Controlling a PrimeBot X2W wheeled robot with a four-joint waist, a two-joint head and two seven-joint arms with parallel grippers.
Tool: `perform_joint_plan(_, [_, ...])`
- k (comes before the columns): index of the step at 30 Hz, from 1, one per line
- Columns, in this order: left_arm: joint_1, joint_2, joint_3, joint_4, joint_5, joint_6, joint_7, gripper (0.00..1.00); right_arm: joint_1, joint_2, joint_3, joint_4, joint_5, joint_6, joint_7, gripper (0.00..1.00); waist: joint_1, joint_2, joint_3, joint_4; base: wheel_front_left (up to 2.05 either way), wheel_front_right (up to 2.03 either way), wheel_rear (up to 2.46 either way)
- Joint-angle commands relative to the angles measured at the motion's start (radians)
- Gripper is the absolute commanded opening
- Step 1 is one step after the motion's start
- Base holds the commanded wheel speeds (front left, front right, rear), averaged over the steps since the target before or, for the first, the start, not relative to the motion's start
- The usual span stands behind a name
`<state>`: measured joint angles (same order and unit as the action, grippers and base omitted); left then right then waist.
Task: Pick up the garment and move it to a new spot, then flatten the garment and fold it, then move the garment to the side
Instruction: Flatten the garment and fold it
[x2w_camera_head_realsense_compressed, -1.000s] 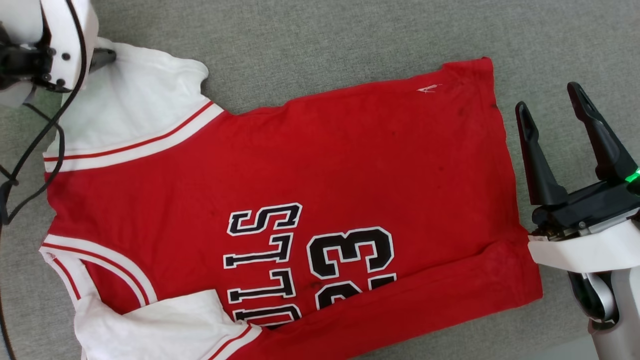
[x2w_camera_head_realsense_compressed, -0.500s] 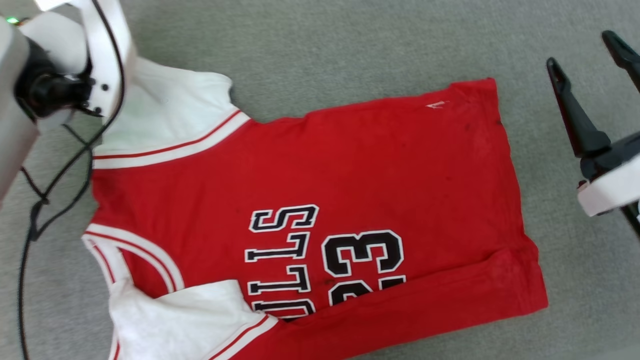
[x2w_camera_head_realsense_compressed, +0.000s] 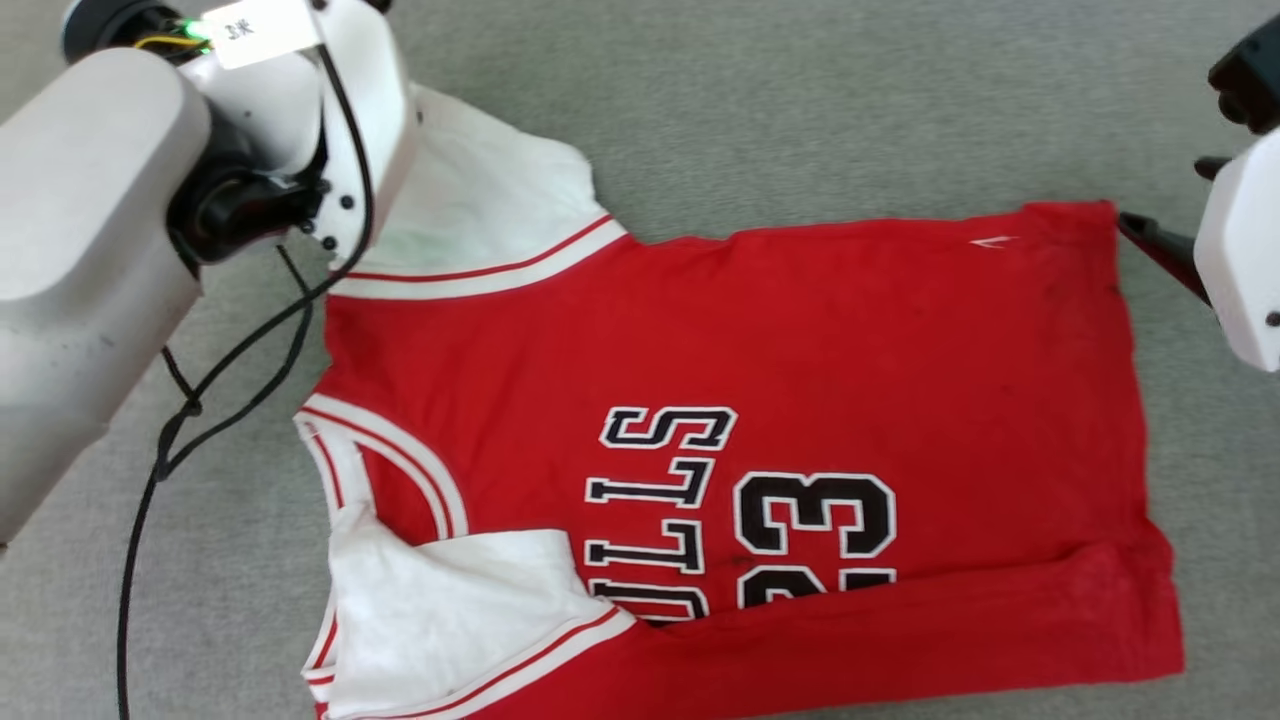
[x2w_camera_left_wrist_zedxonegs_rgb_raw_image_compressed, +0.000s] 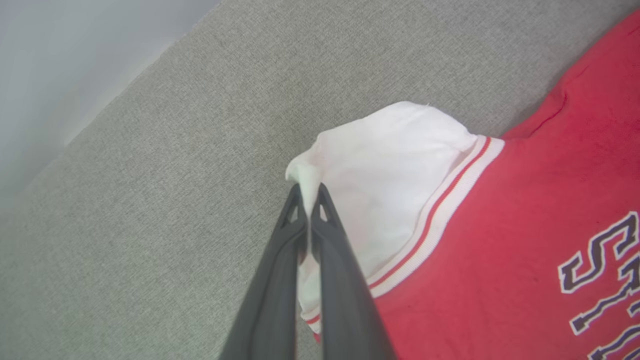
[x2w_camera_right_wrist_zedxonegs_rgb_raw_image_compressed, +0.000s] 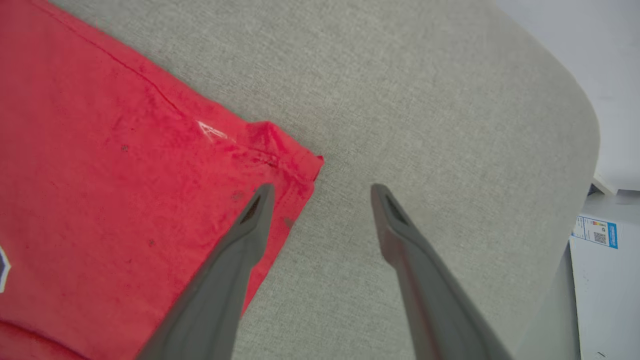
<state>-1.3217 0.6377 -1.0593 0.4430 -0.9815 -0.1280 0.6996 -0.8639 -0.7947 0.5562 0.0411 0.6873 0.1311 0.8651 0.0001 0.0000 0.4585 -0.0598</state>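
The garment (x2w_camera_head_realsense_compressed: 760, 340), a red jersey with black lettering, lies spread on the grey surface, neck to the left. Its near white sleeve (x2w_camera_head_realsense_compressed: 450, 600) is folded onto the chest, and the near side edge is folded over. My left gripper (x2w_camera_left_wrist_zedxonegs_rgb_raw_image_compressed: 309, 192) is shut on the tip of the far white sleeve (x2w_camera_left_wrist_zedxonegs_rgb_raw_image_compressed: 390, 155), pinching a small peak of cloth. My right gripper (x2w_camera_right_wrist_zedxonegs_rgb_raw_image_compressed: 322, 187) is open at the far hem corner (x2w_camera_right_wrist_zedxonegs_rgb_raw_image_compressed: 300, 160), one finger over the red cloth and the other over bare surface. In the head view one dark right finger (x2w_camera_head_realsense_compressed: 1150, 240) touches that corner.
The grey cloth-covered surface (x2w_camera_head_realsense_compressed: 800, 100) ends in a rounded edge (x2w_camera_right_wrist_zedxonegs_rgb_raw_image_compressed: 575, 100) to the right of the right gripper, with a labelled white box (x2w_camera_right_wrist_zedxonegs_rgb_raw_image_compressed: 597, 232) beyond it. A black cable (x2w_camera_head_realsense_compressed: 180, 420) hangs from my left arm (x2w_camera_head_realsense_compressed: 90, 250) beside the collar.
My left gripper has shut on the far sleeve's tip. My right gripper has moved up to the far hem corner. The head camera has shifted, so the garment sits further right in the picture.
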Motion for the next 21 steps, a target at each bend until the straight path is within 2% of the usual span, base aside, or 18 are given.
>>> perform_joint_plan(1, [-0.01,-0.007,-0.005,-0.009,0.0,-0.001,-0.009,0.0,-0.024,0.005,0.022,0.026,0.008,-0.001,0.028,1.0,-0.0001,0.0,0.017,0.024,0.0,0.0,0.0])
perform_joint_plan(5, [-0.026,-0.011,-0.016,-0.044,0.011,-0.001,-0.03,0.0,-0.082,0.014,0.072,0.112,0.017,-0.001,0.072,1.0,-0.0001,0.0,0.045,0.055,0.0,0.0,0.0])
perform_joint_plan(8, [-0.039,-0.018,-0.023,-0.069,0.015,-0.001,-0.048,0.0,-0.099,0.023,0.098,0.17,0.007,-0.001,0.052,1.0,-0.0001,0.0,0.066,0.079,0.0,0.0,0.0])
perform_joint_plan(16, [-0.047,-0.014,-0.053,-0.095,0.009,-0.001,-0.089,0.0,-0.034,0.04,0.208,0.277,0.069,0.001,0.017,1.0,-0.0001,0.0,0.084,0.101,0.0,0.0,0.0])
perform_joint_plan(17, [-0.046,-0.009,-0.055,-0.095,0.006,-0.001,-0.094,0.0,-0.035,0.041,0.218,0.28,0.076,0.001,0.012,0.27,-0.0001,0.0,0.081,0.099,0.0,0.0,0.0])
perform_joint_plan(18, [-0.047,-0.006,-0.058,-0.093,0.005,-0.001,-0.098,0.0,-0.041,0.04,0.224,0.28,0.082,0.001,-0.002,0.0,-0.0001,0.0,0.077,0.098,0.0,0.0,0.0])
perform_joint_plan(21, [-0.036,-0.001,-0.069,-0.086,-0.003,-0.001,-0.116,0.0,-0.063,0.036,0.212,0.292,0.089,0.001,-0.07,0.0,-0.0001,0.0,0.049,0.091,0.0,0.0,0.0])
